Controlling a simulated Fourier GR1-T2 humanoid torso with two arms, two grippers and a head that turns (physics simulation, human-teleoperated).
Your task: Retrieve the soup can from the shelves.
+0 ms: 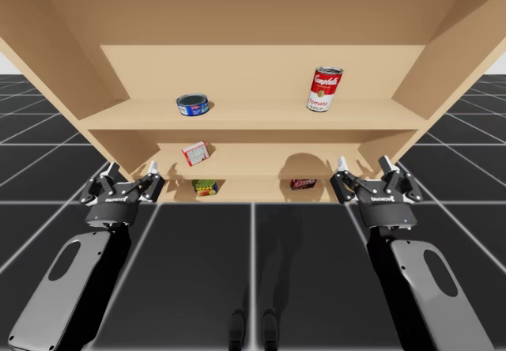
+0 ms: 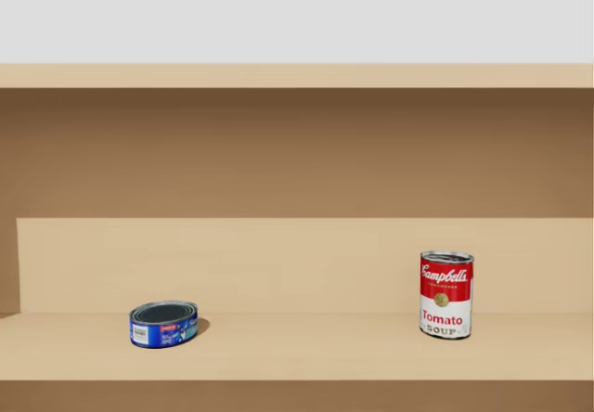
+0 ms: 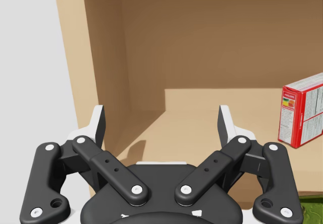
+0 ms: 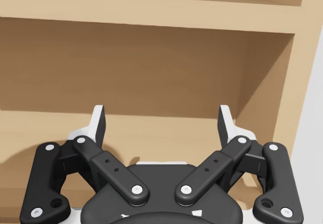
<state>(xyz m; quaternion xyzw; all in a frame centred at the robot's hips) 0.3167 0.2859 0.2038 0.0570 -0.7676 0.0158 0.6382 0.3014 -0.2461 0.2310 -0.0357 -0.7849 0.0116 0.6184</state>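
A red and white soup can (image 1: pixel 324 89) (image 2: pixel 445 294) stands upright on the upper shelf (image 1: pixel 253 116) toward its right side. My left gripper (image 1: pixel 130 179) (image 3: pixel 161 125) is open in front of the lower left of the shelves, nothing between its fingers. My right gripper (image 1: pixel 364 173) (image 4: pixel 161 125) is open in front of the lower right of the shelves, well below the soup can and empty. In the right wrist view the middle shelf's bare opening lies ahead of the fingers.
A flat blue tin (image 1: pixel 192 104) (image 2: pixel 163 323) lies on the upper shelf's left. A red and white box (image 1: pixel 195 152) (image 3: pixel 302 110) stands tilted on the middle shelf. A green can (image 1: pixel 205 186) and a dark red item (image 1: pixel 302 183) sit on the lowest shelf.
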